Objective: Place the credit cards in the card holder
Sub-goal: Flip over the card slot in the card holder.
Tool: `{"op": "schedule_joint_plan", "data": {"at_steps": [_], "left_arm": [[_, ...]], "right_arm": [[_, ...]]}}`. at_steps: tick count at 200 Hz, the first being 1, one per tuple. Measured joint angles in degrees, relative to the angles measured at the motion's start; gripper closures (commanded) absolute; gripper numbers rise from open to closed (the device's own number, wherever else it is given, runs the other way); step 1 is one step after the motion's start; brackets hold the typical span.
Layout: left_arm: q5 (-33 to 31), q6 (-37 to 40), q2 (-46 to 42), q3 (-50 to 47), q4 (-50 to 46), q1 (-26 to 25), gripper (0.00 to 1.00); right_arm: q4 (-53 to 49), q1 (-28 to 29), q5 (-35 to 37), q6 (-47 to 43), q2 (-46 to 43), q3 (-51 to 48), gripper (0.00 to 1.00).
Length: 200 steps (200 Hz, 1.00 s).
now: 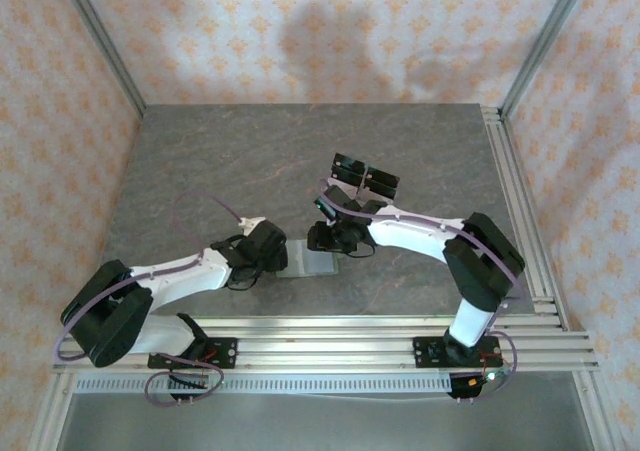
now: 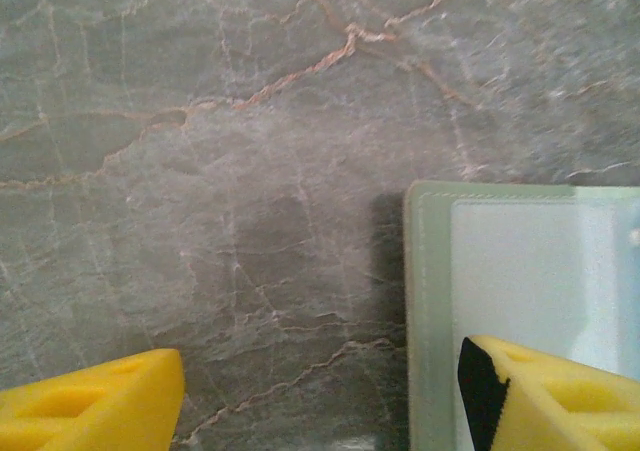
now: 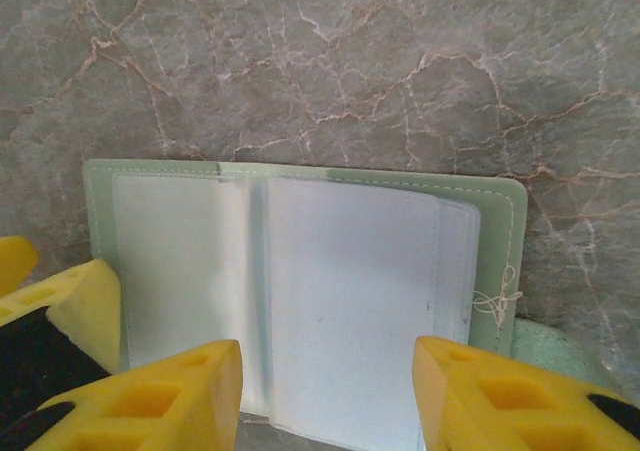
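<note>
We see the card holder (image 3: 180, 261) lying open and flat on the table (image 3: 400, 61), right under the right pincer (image 3: 328, 396). That pincer's fingers stand apart and grasp nothing, and a pale leaf (image 3: 350, 291) lies in the gap between them. Whether the leaf is one of the credit cards or a clear pocket, we cannot tell. The left pincer (image 2: 320, 411) is released too, jaws wide. One finger (image 2: 560, 401) hangs over the holder's stitched border, the other over bare table beside it.

We judge the risks as follows. If the right pincer closes here, it may crumple the leaf or drag the whole holder up. If the left pincer presses on one border only, the holder may pivot or slide on the smooth stone. The pincers work close together, so fingers could collide. A loose thread (image 3: 495, 301) just ahead of the right pincer's fingertip could snag.
</note>
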Motion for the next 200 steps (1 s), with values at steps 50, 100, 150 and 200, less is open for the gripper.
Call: {"op": "schedule_joint_plan", "data": {"at_steps": [50, 100, 150, 200], "left_arm": [[-0.7, 0.8, 3.4, 1.4, -1.3, 0.0, 0.28], [-0.9, 0.8, 3.6, 1.7, -1.6, 0.0, 0.28], [-0.9, 0.8, 3.0, 1.7, -2.2, 0.0, 0.29], [-1.9, 1.0, 1.1, 1.7, -2.4, 0.0, 0.29]], "right_arm": [[1.7, 0.2, -1.1, 0.2, 1.4, -0.8, 0.52], [2.7, 0.2, -1.2, 0.4, 2.3, -0.8, 0.52], [4.0, 0.2, -1.6, 1.3, 3.0, -1.5, 0.52], [4.7, 0.2, -2.5, 1.9, 3.8, -1.6, 0.52]]}}
